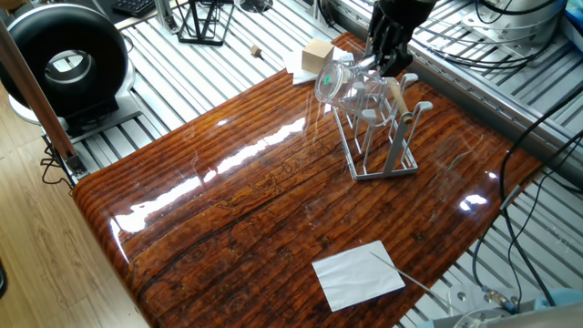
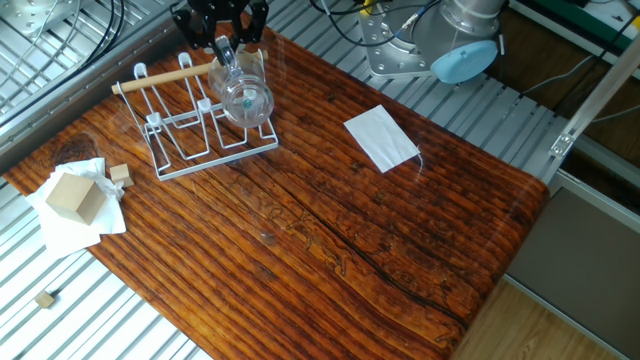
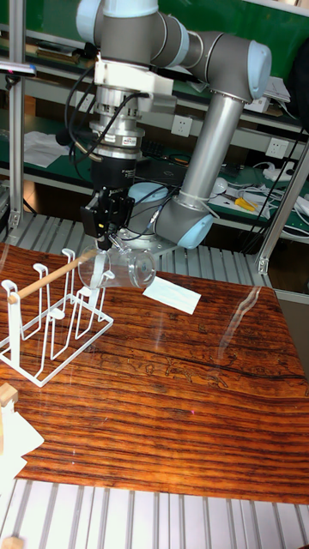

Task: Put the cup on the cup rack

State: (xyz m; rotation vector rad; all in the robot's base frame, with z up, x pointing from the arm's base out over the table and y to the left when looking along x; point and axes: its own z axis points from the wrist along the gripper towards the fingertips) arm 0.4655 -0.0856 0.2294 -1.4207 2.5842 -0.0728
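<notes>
The cup (image 1: 339,85) (image 2: 245,97) (image 3: 118,266) is a clear glass mug held on its side above the near end of the cup rack (image 1: 383,153) (image 2: 205,147) (image 3: 50,330). The rack is grey-white wire with upright pegs and a wooden rod handle (image 2: 165,78) (image 3: 51,276). It stands at the table's far corner. My gripper (image 1: 390,60) (image 2: 226,45) (image 3: 104,238) comes down from above and is shut on the cup's handle. The cup touches or hovers just over a peg; I cannot tell which.
A white sheet of paper (image 1: 357,273) (image 2: 381,138) (image 3: 172,296) lies on the wooden table. A wooden block on tissue (image 1: 317,55) (image 2: 72,195) sits beside the rack. A black wire stand (image 1: 202,20) and a round black device (image 1: 64,59) stand off the table.
</notes>
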